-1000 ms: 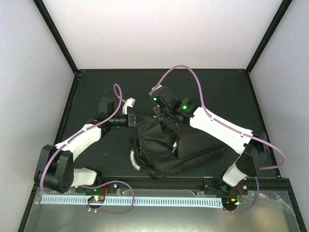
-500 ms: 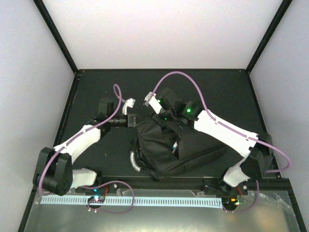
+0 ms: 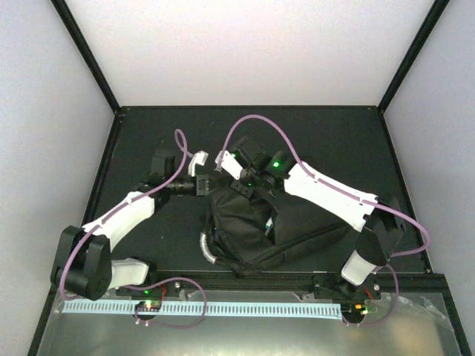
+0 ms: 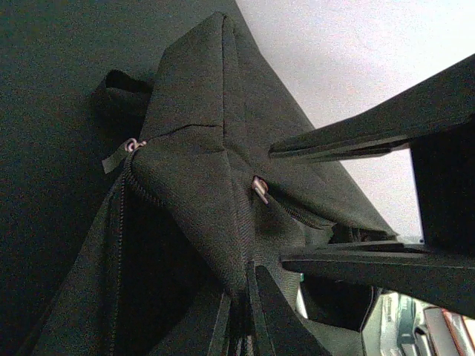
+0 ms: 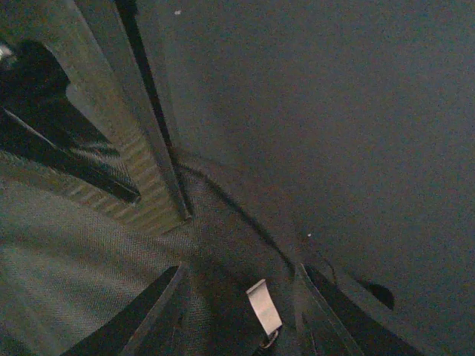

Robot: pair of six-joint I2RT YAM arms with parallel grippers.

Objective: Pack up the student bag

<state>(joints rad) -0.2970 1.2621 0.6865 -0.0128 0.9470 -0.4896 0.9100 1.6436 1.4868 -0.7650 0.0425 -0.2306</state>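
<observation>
The student bag [image 3: 249, 226] is a black backpack lying in the middle of the table, its grey handle [image 3: 208, 249] at the near left. My left gripper [image 3: 205, 184] is at the bag's far left corner. In the left wrist view it [image 4: 243, 308] is shut on a fold of the bag's fabric [image 4: 200, 163], below a zipper pull [image 4: 260, 188]. My right gripper [image 3: 239, 180] is right beside it over the bag's far edge. In the right wrist view it [image 5: 239, 273] is open, its fingers [image 5: 152, 308] astride the fabric and a grey pull tab [image 5: 264, 305].
The black table mat [image 3: 148, 133] is bounded by black frame posts [image 3: 85, 52] and white walls. Purple cables [image 3: 260, 119] loop over both arms. A metal shelf with a white perforated strip [image 3: 223, 308] runs along the near edge.
My right arm has swung left, bringing its gripper closer to the left gripper at the bag's far edge. The left arm has hardly moved and keeps its hold.
</observation>
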